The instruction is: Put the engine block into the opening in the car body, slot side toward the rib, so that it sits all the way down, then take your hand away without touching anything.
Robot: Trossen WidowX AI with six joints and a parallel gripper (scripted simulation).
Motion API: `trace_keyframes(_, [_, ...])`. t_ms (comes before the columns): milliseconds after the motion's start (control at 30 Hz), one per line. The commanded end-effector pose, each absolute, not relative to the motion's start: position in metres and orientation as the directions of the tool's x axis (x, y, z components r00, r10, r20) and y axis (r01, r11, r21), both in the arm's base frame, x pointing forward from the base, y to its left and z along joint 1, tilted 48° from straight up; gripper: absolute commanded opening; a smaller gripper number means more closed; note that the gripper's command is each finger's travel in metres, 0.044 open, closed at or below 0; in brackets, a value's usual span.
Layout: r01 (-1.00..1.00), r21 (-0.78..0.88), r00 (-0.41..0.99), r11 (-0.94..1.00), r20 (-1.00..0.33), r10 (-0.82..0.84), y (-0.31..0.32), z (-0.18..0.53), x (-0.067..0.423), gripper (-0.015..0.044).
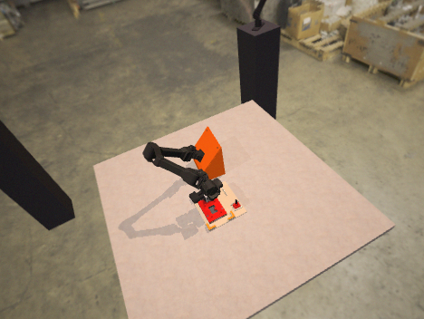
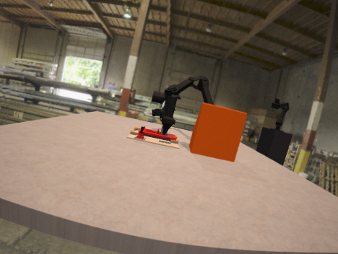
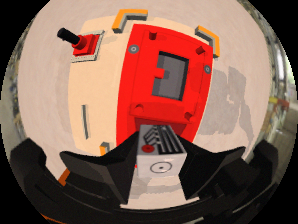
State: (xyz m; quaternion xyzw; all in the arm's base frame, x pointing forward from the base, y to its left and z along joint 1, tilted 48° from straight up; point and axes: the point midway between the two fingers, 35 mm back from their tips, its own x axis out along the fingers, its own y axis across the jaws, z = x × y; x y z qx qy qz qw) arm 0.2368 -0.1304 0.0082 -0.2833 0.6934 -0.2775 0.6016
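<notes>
The red car body (image 1: 206, 213) (image 2: 153, 134) (image 3: 143, 63) lies flat on a tan base board (image 1: 241, 211) (image 2: 170, 143) (image 3: 73, 106) with orange corner brackets. Its dark rectangular opening (image 1: 212, 209) (image 3: 172, 78) faces up and holds nothing. My gripper (image 1: 211, 196) (image 2: 167, 130) (image 3: 153, 135) is shut on the grey engine block (image 3: 160, 144), whose ribbed face shows in the wrist view. It hangs low over the near edge of the car body, just short of the opening. In the top and exterior views the block is hidden by the fingers.
A small red part with a black lever (image 1: 236, 205) (image 3: 84, 44) stands on the board beside the car body. A large orange box (image 1: 210, 153) (image 2: 217, 130) stands close behind the arm. Black pillars (image 1: 258, 63) (image 1: 27, 181) stand off the table (image 1: 294, 204).
</notes>
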Motion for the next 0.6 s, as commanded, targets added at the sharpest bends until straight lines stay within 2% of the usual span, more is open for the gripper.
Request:
trace_keyframes(0, [-0.067,-0.726,-0.133,0.685,-0.673,-0.727,-0.1364,0.0029,0.2316,0.0000])
trace_keyframes(367, [-0.067,-0.726,-0.133,0.684,-0.673,-0.727,-0.1382,0.0012,0.2313,0.0000])
trace_keyframes(567, [-0.071,-0.727,-0.113,0.683,-0.674,-0.730,-0.1324,0.0053,0.2358,0.0157])
